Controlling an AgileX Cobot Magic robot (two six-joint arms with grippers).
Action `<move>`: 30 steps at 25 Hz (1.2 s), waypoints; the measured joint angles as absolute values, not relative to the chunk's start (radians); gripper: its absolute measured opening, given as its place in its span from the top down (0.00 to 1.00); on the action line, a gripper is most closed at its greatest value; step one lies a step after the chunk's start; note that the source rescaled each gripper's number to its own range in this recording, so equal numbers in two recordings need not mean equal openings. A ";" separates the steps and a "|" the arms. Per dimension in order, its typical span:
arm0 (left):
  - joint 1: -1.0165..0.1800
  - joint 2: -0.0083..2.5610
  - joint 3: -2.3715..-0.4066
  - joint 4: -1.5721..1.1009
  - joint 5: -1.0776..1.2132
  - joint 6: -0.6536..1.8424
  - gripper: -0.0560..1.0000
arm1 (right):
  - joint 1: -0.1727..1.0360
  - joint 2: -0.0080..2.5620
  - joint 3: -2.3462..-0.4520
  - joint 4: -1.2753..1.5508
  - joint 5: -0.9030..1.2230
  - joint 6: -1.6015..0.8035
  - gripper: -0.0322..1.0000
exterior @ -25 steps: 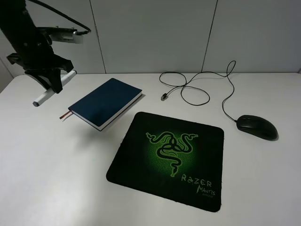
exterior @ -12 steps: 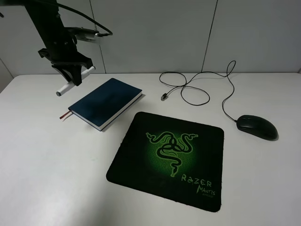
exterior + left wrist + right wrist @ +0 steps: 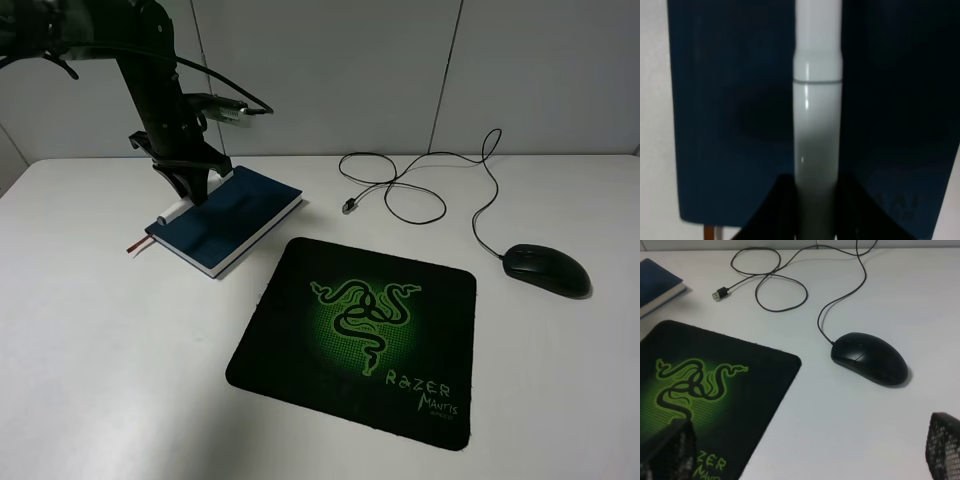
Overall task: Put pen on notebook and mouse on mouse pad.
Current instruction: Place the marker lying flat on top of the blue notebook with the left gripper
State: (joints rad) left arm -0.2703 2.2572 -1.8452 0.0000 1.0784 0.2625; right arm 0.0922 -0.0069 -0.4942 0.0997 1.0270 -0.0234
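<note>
1. Pen [image 3: 168, 212]: it has come in from above the surface's left edge and now sits low over the notebook [image 3: 240, 212], toward the far-left corner. Contact cannot be told.
2. Left gripper [image 3: 190, 188]: clamped on the pen; release is judged the next step.
3. Mouse pad [image 3: 290, 345]: front centre, bare.
4. Mouse [image 3: 545, 270]: unmoved near the right edge, off the pad. Right gripper [image 3: 812, 422]: spread wide, empty.

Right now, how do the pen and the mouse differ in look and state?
The pen is white and slim; the mouse is black and oval. The pen is gripped by the left pincer over the notebook; the mouse lies free on the table, beside the mouse pad, not on it. Only the pen is yet to be set down.
</note>
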 joint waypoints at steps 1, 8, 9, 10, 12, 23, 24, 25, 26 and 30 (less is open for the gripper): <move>-0.273 2.262 -1.845 0.000 1.073 0.263 0.95 | 0.092 -0.007 -0.494 0.102 1.027 -0.023 0.00; -0.273 2.284 -1.845 0.000 1.042 0.263 0.95 | 0.092 -0.007 -0.494 0.102 1.027 -0.023 0.00; -0.273 2.284 -1.845 0.000 1.039 0.263 0.95 | 0.092 -0.007 -0.494 0.103 1.027 -0.023 0.00; -0.273 2.284 -1.845 0.000 1.035 0.263 0.95 | 0.092 -0.007 -0.494 0.103 1.027 -0.023 0.00; -0.273 2.284 -1.845 0.000 1.028 0.263 0.95 | 0.092 -0.007 -0.494 0.103 1.027 -0.023 0.00; -0.273 2.284 -1.845 0.000 1.029 0.263 0.28 | 0.092 -0.007 -0.494 0.103 1.027 -0.023 0.00; -0.273 2.284 -1.845 0.000 1.028 0.263 0.18 | 0.092 -0.007 -0.494 0.103 1.027 -0.023 0.00; -0.273 2.284 -1.845 0.000 1.024 0.263 0.12 | 0.092 -0.007 -0.494 0.103 1.027 -0.023 0.00; -0.273 2.284 -1.845 0.000 1.020 0.263 0.07 | 0.092 -0.007 -0.494 0.103 1.027 -0.023 0.00; -0.273 2.284 -1.845 -0.006 1.017 0.263 0.01 | 0.092 -0.007 -0.494 0.103 1.027 -0.023 0.00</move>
State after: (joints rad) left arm -0.2730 2.2844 -1.8452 -0.0059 1.0170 0.2631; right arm 0.0922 -0.0069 -0.4942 0.1028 1.0270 -0.0234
